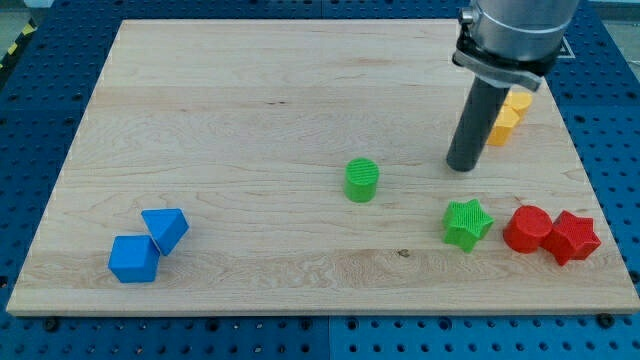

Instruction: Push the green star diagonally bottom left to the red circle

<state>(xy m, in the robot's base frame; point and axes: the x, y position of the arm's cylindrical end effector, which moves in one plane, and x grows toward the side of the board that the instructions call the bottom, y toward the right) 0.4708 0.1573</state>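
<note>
The green star (467, 222) lies on the wooden board at the view's lower right. The red circle (526, 229) lies just to its right, a small gap between them, and touches a red star-like block (572, 237) on its right. My tip (461, 166) rests on the board above the green star, a short gap away from it. A green cylinder (362, 180) stands to the left of my tip.
Two yellow blocks (508, 114) sit to the right of the rod, partly hidden by it. A blue cube (134, 259) and a blue triangular block (166, 229) touch each other at the view's lower left. The board's right edge (590, 180) is near the red blocks.
</note>
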